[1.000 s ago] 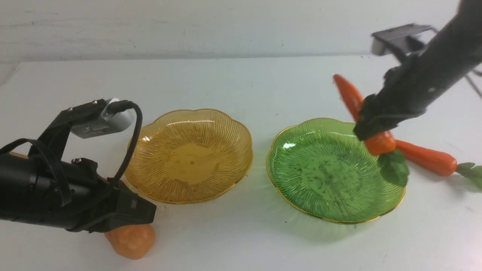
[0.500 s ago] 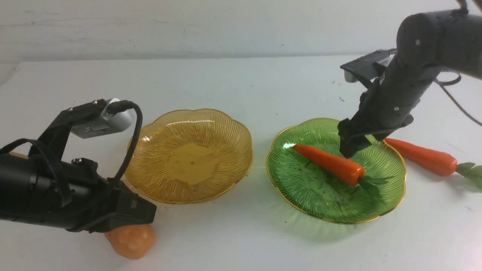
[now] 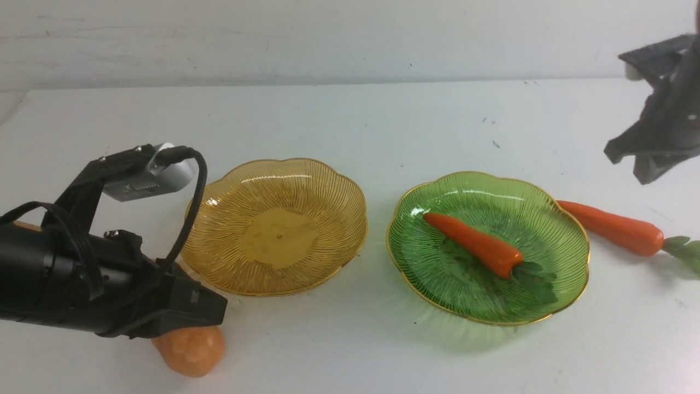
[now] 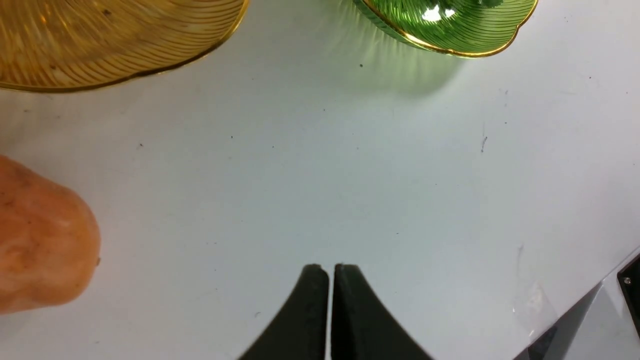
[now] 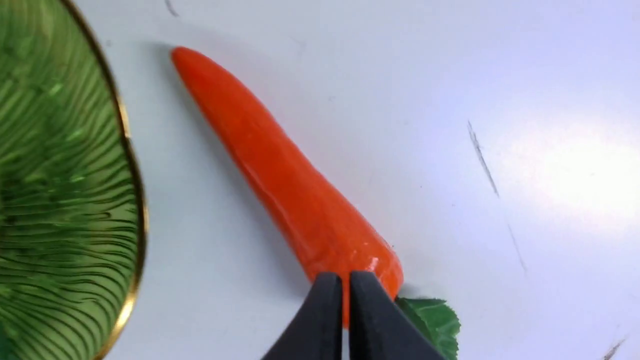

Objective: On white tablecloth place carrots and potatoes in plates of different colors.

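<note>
Right pincer (image 5: 346, 282) fingers together, holding nothing, over loose carrot (image 3: 612, 227) on surface (image 3: 350, 120) just right of green plate (image 3: 389, 241); other carrot (image 3: 473, 244) lies inside it. Left pincer (image 4: 330, 272) likewise, by near-left potato (image 3: 188, 350). Risk: descending unopened shoves the glossy carrot away.

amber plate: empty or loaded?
Empty. The amber plate shows only bare ribbed plastic in the front view; the one visible potato lies on the white tablecloth outside it.

White tablecloth (image 3: 350, 120) open farther back, green plate (image 3: 454, 276) beside loose carrot (image 3: 612, 229)
</note>
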